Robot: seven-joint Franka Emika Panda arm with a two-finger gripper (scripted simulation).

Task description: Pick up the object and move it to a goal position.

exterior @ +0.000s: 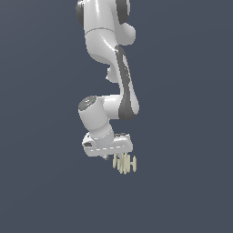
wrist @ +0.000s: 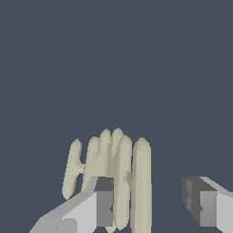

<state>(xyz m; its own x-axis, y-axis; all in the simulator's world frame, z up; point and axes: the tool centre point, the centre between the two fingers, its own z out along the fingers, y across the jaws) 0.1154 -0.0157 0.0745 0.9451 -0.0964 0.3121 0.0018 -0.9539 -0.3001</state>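
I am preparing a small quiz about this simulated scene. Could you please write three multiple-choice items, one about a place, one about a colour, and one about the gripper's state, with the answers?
1. In the exterior view, where is the object?
A. just below the gripper
B. beside the arm's upper part
C. far off at that view's left edge

2. What colour is the object?
A. red
B. pale cream-yellow
C. black

3. How do the gripper's fingers stand?
A. pressed together
B. out of sight
C. apart

Answers: 1 A, the slats hang right under the white hand. 2 B, both views show it. 3 C, the wrist view shows a wide gap between them.
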